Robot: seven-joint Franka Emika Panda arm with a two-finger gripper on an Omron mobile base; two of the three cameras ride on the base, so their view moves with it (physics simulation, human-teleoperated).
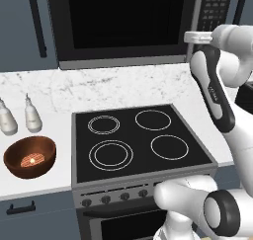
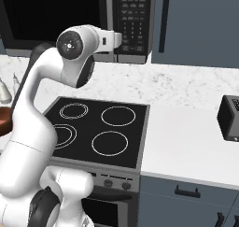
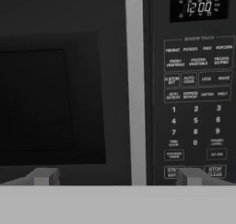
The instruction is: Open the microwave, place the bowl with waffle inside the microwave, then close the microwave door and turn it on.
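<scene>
The microwave hangs above the counter with the microwave door shut. In the hand view the door's dark window, its silver edge strip and the keypad stand close ahead. My gripper is open, one fingertip below the window and the other below the keypad, with nothing between them. From the left base view the gripper sits level with the door's right edge. The reddish-brown bowl holding the waffle rests on the counter left of the stove.
A black stove with ring burners lies under the arm. Two white bottles stand behind the bowl. A dark toaster sits on the right counter. Grey cabinets flank the microwave.
</scene>
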